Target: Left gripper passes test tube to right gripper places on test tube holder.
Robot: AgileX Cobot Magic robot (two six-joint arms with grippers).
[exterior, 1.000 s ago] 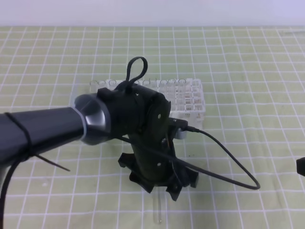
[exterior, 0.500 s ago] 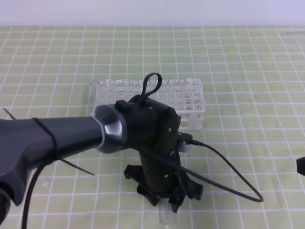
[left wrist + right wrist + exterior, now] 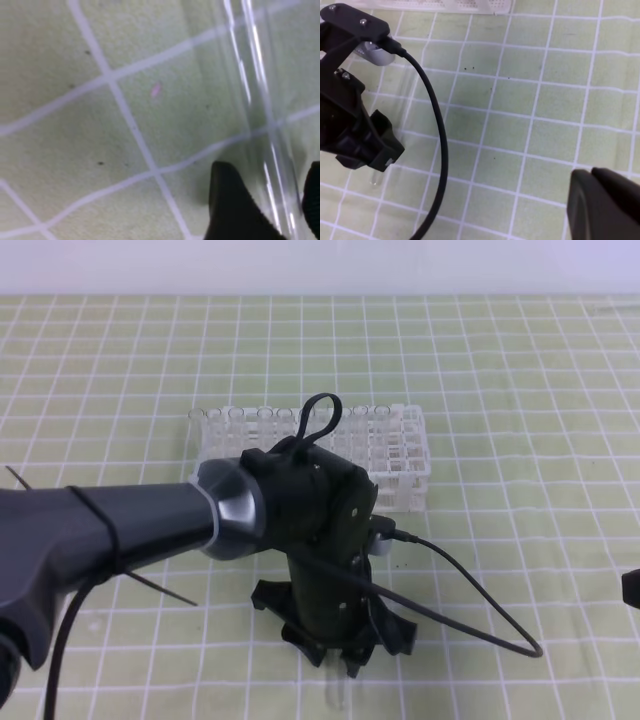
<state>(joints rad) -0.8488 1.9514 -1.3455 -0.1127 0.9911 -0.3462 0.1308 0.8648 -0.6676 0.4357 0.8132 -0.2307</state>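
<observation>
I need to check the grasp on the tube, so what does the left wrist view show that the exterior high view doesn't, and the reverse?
Only the left wrist view shows the left gripper's two fingertips on either side of the test tube, which lies on the mat, with gaps beside it. Only the exterior high view shows the black arm, the white test tube holder behind it, and the black cable. Both show the clear tube under the left gripper and the green grid mat.

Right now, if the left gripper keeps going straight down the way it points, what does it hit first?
Probably the test tube lying on the checked mat: it already sits between the left gripper fingers. Below that, only mat.
</observation>
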